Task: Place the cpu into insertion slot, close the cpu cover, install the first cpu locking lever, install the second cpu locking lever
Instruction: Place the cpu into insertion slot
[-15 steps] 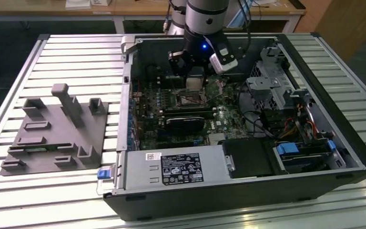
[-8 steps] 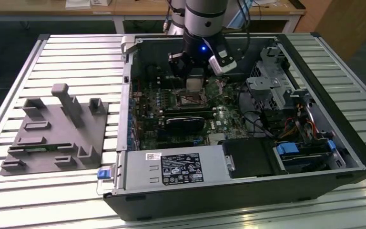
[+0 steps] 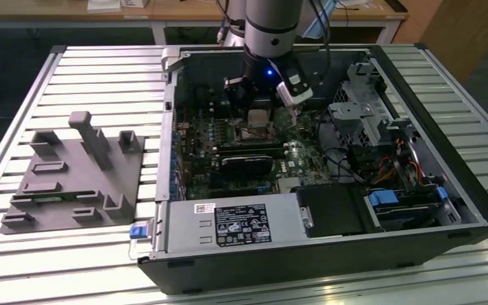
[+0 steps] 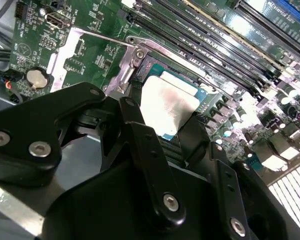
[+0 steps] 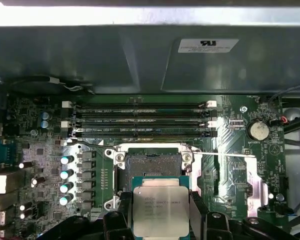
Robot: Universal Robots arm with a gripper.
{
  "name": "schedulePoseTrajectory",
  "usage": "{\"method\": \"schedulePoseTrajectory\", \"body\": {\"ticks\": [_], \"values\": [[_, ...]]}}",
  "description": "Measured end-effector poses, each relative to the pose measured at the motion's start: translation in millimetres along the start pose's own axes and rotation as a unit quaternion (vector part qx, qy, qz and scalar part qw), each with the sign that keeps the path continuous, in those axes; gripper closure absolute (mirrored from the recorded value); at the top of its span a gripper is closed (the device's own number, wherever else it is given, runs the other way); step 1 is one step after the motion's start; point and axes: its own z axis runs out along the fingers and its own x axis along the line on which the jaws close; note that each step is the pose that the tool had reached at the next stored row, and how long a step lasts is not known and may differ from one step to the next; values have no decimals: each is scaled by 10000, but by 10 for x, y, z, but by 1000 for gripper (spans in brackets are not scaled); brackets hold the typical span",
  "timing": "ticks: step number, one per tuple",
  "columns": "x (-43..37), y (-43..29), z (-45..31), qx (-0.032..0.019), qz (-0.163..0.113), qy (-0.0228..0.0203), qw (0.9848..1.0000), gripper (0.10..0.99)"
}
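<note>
Along the near edge of the exterior view, the slatted bench is carrying an open computer case. A grey moulded fixture is lying on the slats close beside it, on the exterior view's left. Just inside the case's near wall a power supply box with a black label is sitting, and beyond it a black card is standing across the green motherboard. A metal drive cage is filling the case's side on the exterior view's right. Farther in, the end effector is hanging from the grey arm over the middle of the board. Its two black fingers are pinching the cpu by two opposite edges, with the pale silver face showing between them in both wrist views. The chip is hovering at the near edge of the insertion slot, whose dark centre is lying uncovered just beyond it; whether chip and slot are touching cannot be told. A thin wire lever is running out sideways from the slot's silver rim. Beyond the slot, the long black memory slots are lying in parallel rows, a coin cell is sitting near their end, and the case's grey far wall is rising behind them.
</note>
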Motion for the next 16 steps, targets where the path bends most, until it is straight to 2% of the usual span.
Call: {"method": "schedulePoseTrajectory", "body": {"ticks": [3,9,13,16], "values": [[1,-4,41,3,-1,0,10000,549],[1,-4,43,4,9,-1,10000,549],[1,-5,49,5,255,-25,9997,549],[1,-6,55,6,474,-47,9989,549]]}}
